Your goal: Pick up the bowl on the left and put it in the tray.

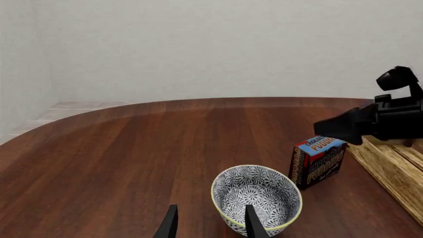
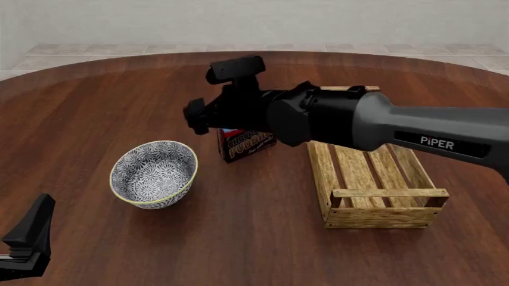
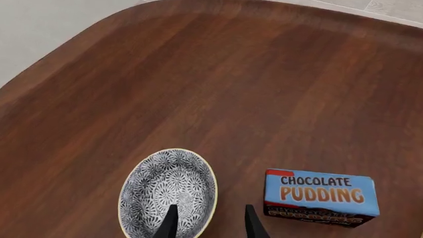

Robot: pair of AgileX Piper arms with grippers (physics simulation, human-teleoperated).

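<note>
the bowl (image 2: 154, 173) stands upright and empty on the tabletop (image 2: 95, 107), toward its left side and roughly midway between the near and far edges, with nothing pinching it; the task is still at the approach step, since the bowl is not lifted and the tray holds nothing. the right gripper (image 3: 208, 223) reaches from the right edge across the middle of the tabletop and hangs above the gap between the bowl and the pudding box (image 2: 247, 143); its jaws are spread and empty, one fingertip showing over the bowl's rim and the other over bare wood beside it, which looks like lining up to straddle the rim on the side nearest the box. the left gripper (image 1: 210, 225) sits low by the near left corner, jaws also spread and empty, pointed toward the bowl from the near side, apparently parked or waiting. the box stands on its edge just beside the bowl, between it and the tray (image 2: 374, 196), so any lift will likely need to clear the box before swinging right. the tray lies on the right half, its long side running from near to far, slatted bottom bare, though the far end is hidden under the right arm
</note>
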